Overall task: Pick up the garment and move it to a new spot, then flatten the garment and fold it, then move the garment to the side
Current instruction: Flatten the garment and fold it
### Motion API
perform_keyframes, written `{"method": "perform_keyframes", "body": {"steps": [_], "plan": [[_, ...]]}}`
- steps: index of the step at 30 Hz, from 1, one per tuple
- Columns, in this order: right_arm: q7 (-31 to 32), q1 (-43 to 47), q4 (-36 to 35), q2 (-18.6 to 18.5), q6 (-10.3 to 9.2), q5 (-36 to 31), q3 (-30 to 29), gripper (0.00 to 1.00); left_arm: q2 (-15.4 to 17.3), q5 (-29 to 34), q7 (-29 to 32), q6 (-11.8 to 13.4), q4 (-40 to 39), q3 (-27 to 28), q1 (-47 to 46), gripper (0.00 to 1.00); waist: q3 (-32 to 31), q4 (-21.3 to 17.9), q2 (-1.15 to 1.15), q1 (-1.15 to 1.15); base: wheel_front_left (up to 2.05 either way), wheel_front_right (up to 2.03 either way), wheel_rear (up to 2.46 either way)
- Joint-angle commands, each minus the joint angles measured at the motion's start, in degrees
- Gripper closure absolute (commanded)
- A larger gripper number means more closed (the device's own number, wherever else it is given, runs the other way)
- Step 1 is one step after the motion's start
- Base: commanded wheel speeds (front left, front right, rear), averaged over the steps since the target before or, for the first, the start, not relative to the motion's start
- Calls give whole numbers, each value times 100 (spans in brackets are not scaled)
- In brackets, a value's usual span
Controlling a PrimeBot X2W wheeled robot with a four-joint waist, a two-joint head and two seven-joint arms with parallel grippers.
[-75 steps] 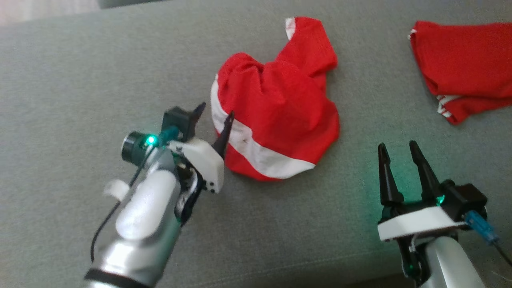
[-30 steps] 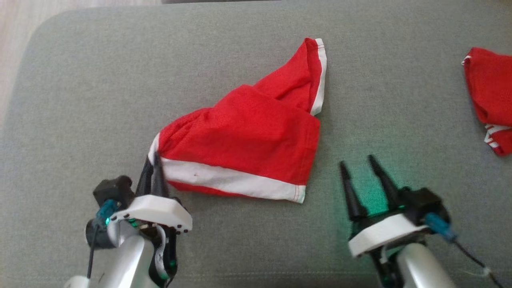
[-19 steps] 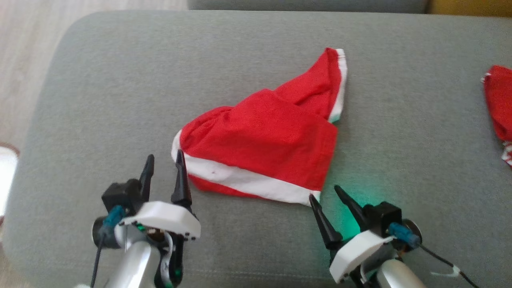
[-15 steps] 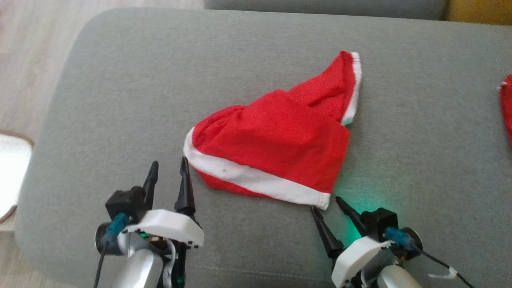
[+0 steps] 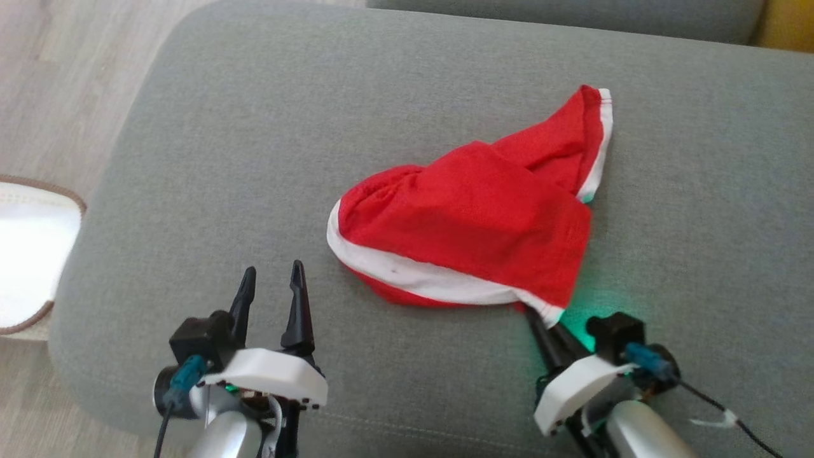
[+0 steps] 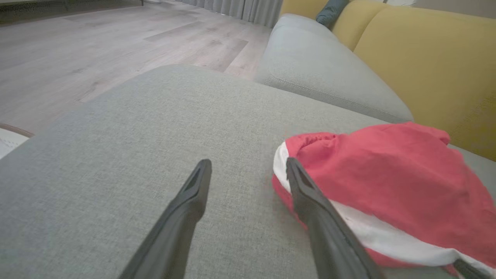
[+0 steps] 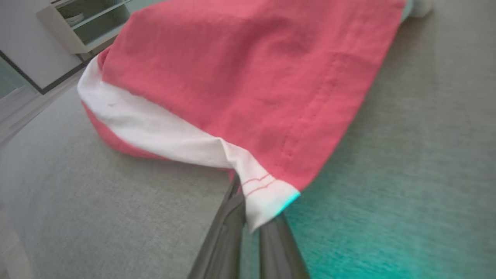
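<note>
clearly right end effector [image 5: 538, 321] grips garment [image 5: 470, 222] corner.

Red garment [image 5: 470, 216] w/ white band along near edge lies rumpled, partly doubled over, mid grey cushion [image 5: 254, 127], a white-trimmed flap tapering to far right, near-right white corner bunched into a point.

You have a grey sofa seat [image 5: 254, 127], pale wood floor [image 5: 57, 76] beside it, a brown-rimmed white object [image 5: 25, 254] there, yellow backrest [image 6: 426, 58] behind
</note>
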Motion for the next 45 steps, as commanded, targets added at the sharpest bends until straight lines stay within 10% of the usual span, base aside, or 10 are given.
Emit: {"method": "perform_keyframes", "body": {"steps": [1,21,22,25,45], "plan": [[-157,-154,-168,-10,37,-14,-80,100,39,61,-74,44,-233,191,-115,0,5,-102,0,0,0,0,0],[264,-84,-733,-10,37,-1397,-2567,100,30,38,-75,-149,-68,49,-281,0,215,-759,0,0,0,0,0],[255,-91,-709,-10,37,-1409,-2582,89,28,39,-76,-158,-53,38,-292,0,220,-767,0,0,0,0,0],[174,-90,-664,-10,37,-1395,-2639,0,24,42,-76,-175,-40,31,-309,0,217,-802,0,0,0,0,0],[-94,647,-2057,-10,37,-1104,-2553,0,-37,361,-76,-445,-503,539,177,0,-657,-1120,0,0,0,0,0]]}}
